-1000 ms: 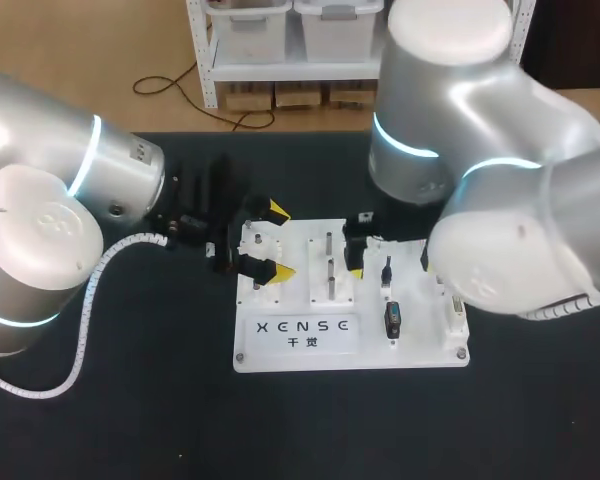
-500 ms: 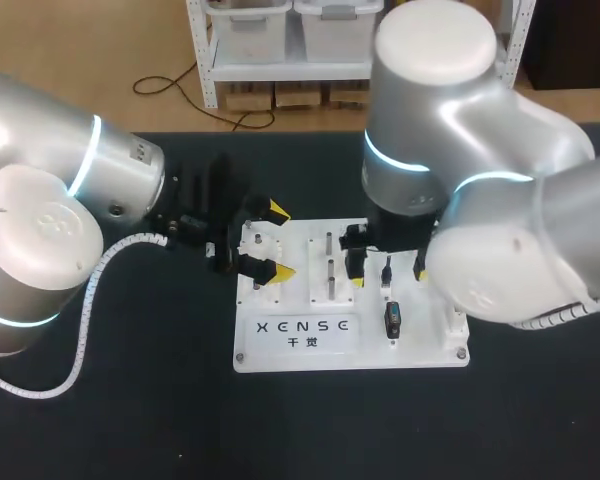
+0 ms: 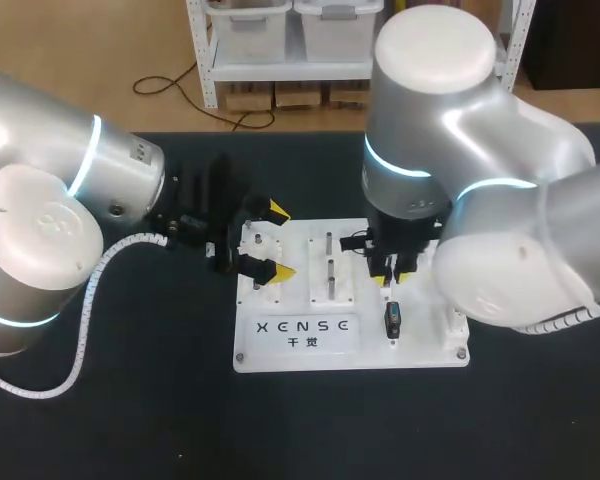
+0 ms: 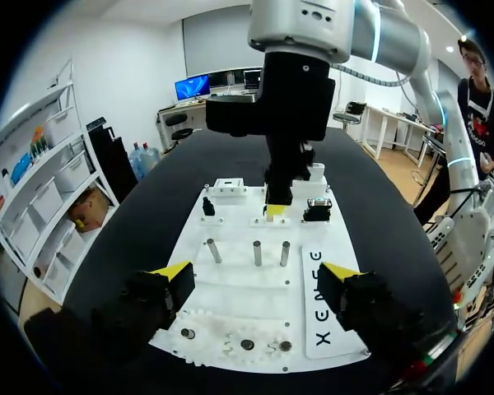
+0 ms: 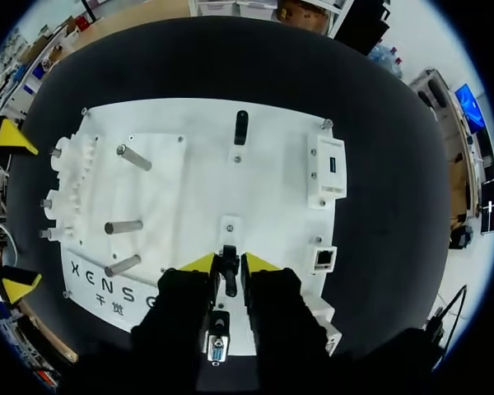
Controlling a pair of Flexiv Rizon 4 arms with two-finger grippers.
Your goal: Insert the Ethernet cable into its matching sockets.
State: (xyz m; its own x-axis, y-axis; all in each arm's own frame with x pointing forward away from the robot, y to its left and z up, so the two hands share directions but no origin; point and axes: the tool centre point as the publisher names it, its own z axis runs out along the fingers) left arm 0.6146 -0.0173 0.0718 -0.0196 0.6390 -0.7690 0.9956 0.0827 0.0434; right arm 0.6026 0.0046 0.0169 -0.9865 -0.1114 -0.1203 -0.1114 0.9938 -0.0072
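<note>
Pinching a black plug on the white board — right gripper; left gripper wide apart astride the gears.

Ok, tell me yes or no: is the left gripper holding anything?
No: the left gripper is open wide above the white board, with nothing gripped between its yellow tips.

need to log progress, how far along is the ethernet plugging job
Done: nothing; the Ethernet socket looks empty. In hand: the right gripper sits over a black plug on the board; grip unclear. The left gripper hovers open. Left: seating the plug.
</note>
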